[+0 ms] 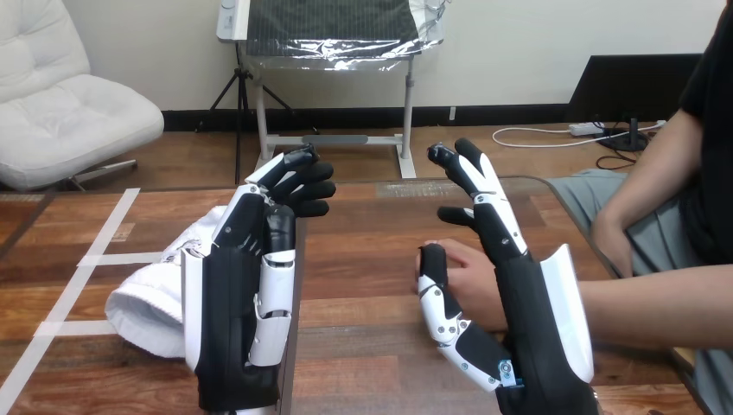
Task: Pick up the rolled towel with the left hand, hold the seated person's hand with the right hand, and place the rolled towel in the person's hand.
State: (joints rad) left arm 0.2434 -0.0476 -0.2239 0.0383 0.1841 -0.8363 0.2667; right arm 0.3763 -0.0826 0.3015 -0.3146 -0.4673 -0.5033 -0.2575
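Note:
The white rolled towel (pixel 151 298) lies on the wooden table (pixel 363 259) at the left. My left hand (pixel 233 320) hovers over the towel's right side, palm facing right, its fingers (pixel 302 186) loosely bent past the towel with nothing between them. The person's hand (pixel 474 278) comes in from the right as a loose fist at the table's middle. My right hand (pixel 527 320) hovers above it, the palm not touching it. Its thumb (pixel 435 290) hovers above the fist, while the fingers (pixel 484 194) rise straight behind it, not curled round it.
Strips of white tape (pixel 104 233) mark the table's left part. The person's forearm (pixel 657 303) crosses the right edge, and their other arm (pixel 631 207) hangs by their lap beyond the table's right corner.

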